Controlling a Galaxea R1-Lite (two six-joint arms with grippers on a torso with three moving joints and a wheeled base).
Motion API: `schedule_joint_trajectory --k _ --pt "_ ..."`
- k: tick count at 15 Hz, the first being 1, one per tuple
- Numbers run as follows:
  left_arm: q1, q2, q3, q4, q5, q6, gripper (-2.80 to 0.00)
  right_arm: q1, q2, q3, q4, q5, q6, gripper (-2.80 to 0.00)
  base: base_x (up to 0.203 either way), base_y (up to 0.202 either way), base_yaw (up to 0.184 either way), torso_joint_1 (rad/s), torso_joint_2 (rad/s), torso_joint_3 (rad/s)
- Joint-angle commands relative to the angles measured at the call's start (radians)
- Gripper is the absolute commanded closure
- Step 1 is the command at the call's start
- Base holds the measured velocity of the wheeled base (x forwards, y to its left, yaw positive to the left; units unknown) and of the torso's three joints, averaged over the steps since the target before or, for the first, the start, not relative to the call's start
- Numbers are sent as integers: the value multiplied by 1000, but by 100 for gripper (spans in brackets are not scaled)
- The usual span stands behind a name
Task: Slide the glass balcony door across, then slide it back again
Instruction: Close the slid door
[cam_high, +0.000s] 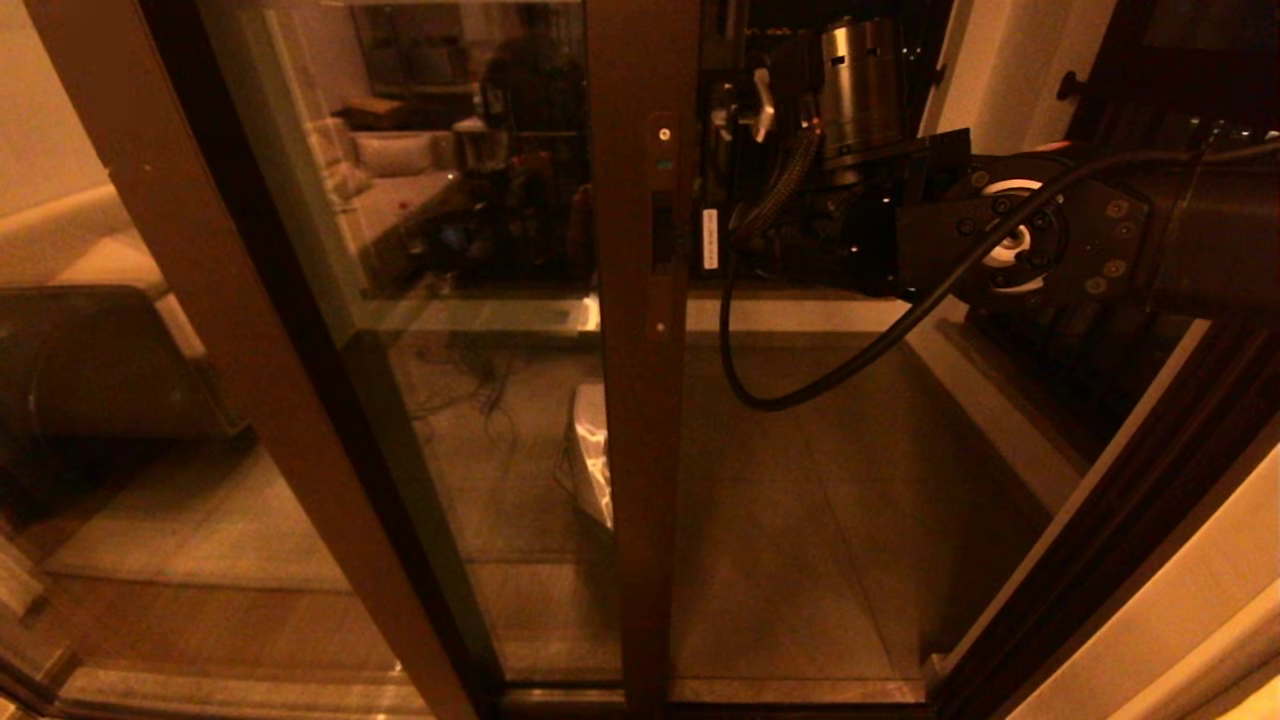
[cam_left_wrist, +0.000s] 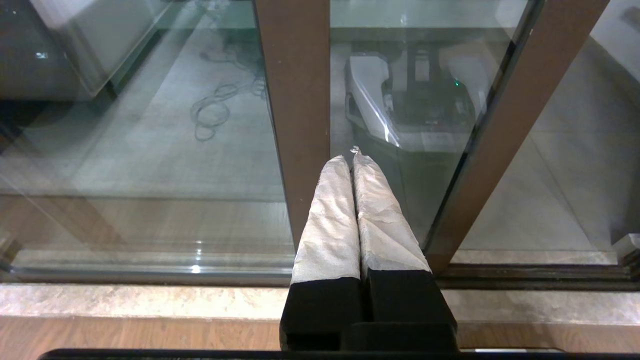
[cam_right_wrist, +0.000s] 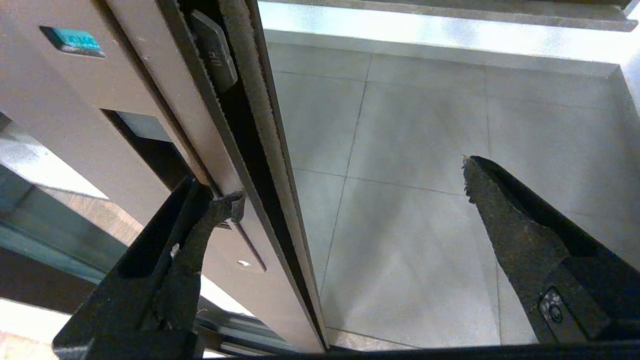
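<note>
The glass balcony door (cam_high: 470, 330) stands partly slid across, its dark brown stile (cam_high: 645, 400) upright at the middle of the opening, the recessed handle slot (cam_high: 663, 240) and small screws on its face. To the stile's right the doorway is open onto the tiled balcony floor (cam_high: 800, 520).

The right gripper (cam_right_wrist: 350, 185) sits at the stile's free edge at handle height, jaws spread wide — one fingertip (cam_right_wrist: 225, 207) touches the stile's edge just below the slot, the other hangs apart over the tiles, nothing clamped.

The left gripper (cam_left_wrist: 354, 157) is parked low near the door's bottom track (cam_left_wrist: 150, 272), its padded fingers (cam_left_wrist: 330, 220) pressed together — empty.
</note>
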Motion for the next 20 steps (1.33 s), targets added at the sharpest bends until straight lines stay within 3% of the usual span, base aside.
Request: schedule_joint_trajectory --k 1,15,20 --pt "0 0 0 1 0 0 0 -4 -2 0 3 -4 1 -280 0 0 0 0 0 0" --pt "0 0 0 1 0 0 0 -46 -36 43 1 -6 -16 -280 0 0 0 0 0 0" --pt "0 0 0 1 0 0 0 -62 -88 116 0 -4 -22 -280 0 0 0 0 0 0"
